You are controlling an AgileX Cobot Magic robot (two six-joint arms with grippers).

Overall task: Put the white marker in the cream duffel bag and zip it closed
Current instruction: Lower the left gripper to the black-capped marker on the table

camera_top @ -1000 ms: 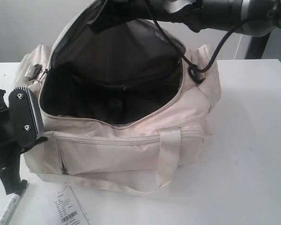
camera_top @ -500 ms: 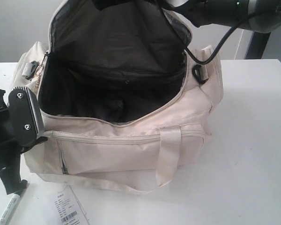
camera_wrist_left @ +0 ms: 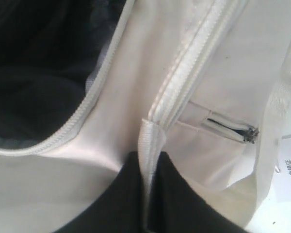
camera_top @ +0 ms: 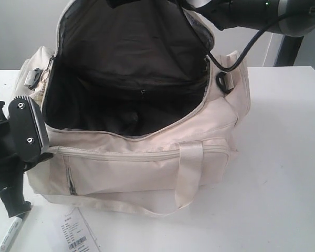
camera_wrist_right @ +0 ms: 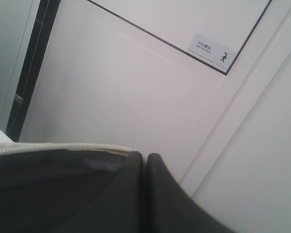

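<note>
Bag [camera_top: 147, 165] flap now raised higher, right gripper [camera_wrist_right: 145, 167] pinched shut on its edge, left gripper [camera_wrist_left: 148, 167] clamping bag seam, barcode label [camera_top: 79, 239] unreadable.

A large soft cream fabric duffel bag [camera_top: 147, 168] sits on the flat white table [camera_top: 283, 184], its mouth opening upward. In front of its left end lie a slim white-barrelled marker [camera_top: 9, 234] and, just to the marker's right, a flat white paper barcode label [camera_top: 76, 237] — the two apart. The black left gripper [camera_wrist_left: 148, 162] meets the bag's left end.
</note>
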